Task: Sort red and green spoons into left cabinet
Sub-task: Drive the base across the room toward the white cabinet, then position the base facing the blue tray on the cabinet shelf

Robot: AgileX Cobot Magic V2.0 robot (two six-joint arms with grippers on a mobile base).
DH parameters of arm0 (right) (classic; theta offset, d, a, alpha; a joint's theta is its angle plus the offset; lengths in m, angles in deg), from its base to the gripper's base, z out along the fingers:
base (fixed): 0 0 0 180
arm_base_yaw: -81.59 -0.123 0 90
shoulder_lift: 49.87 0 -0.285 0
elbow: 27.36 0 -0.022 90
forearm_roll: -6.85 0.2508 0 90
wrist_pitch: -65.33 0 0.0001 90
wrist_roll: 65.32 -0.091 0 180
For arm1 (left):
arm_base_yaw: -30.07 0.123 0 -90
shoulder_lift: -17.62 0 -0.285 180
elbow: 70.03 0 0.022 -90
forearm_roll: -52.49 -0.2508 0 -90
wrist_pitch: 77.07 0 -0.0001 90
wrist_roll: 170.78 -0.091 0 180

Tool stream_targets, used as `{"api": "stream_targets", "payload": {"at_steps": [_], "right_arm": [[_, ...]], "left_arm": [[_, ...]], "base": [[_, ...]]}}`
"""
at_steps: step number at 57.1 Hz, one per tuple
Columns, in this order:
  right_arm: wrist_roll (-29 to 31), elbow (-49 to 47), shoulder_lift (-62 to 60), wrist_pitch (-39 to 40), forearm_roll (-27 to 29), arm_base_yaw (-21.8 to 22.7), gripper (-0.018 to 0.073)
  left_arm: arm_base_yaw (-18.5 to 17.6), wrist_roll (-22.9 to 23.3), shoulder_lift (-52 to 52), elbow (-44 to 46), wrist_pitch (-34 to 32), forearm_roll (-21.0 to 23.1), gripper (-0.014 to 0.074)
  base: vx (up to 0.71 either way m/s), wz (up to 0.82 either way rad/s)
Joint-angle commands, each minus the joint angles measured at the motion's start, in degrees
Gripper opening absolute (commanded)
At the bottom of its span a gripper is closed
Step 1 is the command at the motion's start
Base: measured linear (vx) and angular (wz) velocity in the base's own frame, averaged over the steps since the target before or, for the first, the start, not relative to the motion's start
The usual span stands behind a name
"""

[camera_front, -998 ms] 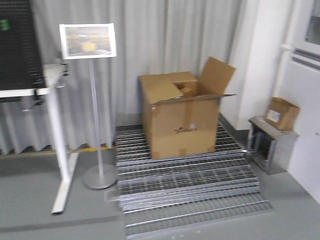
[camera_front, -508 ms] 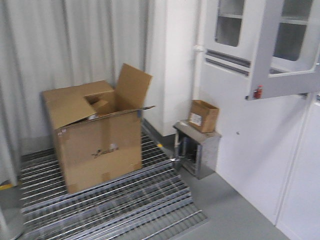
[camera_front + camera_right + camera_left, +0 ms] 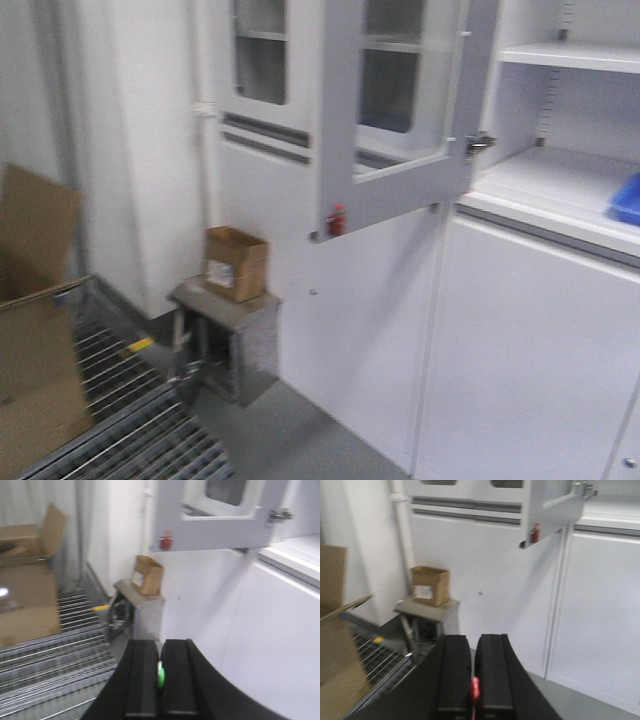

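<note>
My left gripper [image 3: 473, 645] is shut on the red spoon [image 3: 475, 689]; only a small red sliver shows between the black pads. My right gripper [image 3: 160, 647] is shut on the green spoon [image 3: 160, 674], a green sliver between its pads. Neither gripper shows in the front view. The pale grey-white cabinet [image 3: 545, 190] stands at the right of the front view, with open shelves and a hinged glazed door [image 3: 395, 120] swung out. The cabinet also fills the left wrist view [image 3: 520, 580] and the right wrist view [image 3: 260, 605].
A small cardboard box [image 3: 236, 263] sits on a low grey metal stand [image 3: 225, 340] by the wall. A large open cardboard box [image 3: 35, 330] stands on metal grating [image 3: 130, 440] at left. A blue tray [image 3: 627, 198] lies on the cabinet shelf.
The front view has swung right: the sign stand and desk have left the frame, the big box has slid to the left edge, and the cabinet with open shelves has come into view.
</note>
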Motion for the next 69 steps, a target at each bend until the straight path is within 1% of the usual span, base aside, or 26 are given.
{"api": "stream_targets", "payload": {"at_steps": [1,19,32,45,69], "right_arm": [[0.6,-1.6,0.4,3.9,1.3,0.2,-0.0003],[0.6,-1.6,0.4,3.9,1.3,0.2,-0.0003],[0.7,-1.6,0.4,3.9,1.3,0.2,-0.0003],[0.7,-1.6,0.4,3.9,1.3,0.2,-0.0003],[0.8,-1.6,0.4,3.9,1.3,0.2,-0.0003]], "left_arm": [[-0.5,0.5,-0.1,1.6,-3.3,1.3,-0.0001],[-0.5,0.5,-0.1,1.6,-3.6,1.3,-0.0001],[-0.5,0.5,-0.1,1.6,-3.5,1.3,-0.0001],[-0.5,0.5,-0.1,1.6,-3.5,1.3,-0.0001],[-0.5,0.5,-0.1,1.6,-3.5,1.3,-0.0001]], "base": [[0.41,-0.69],[0.39,-0.72],[0.38,-0.52],[0.39,-0.36],[0.38,-0.21]]}}
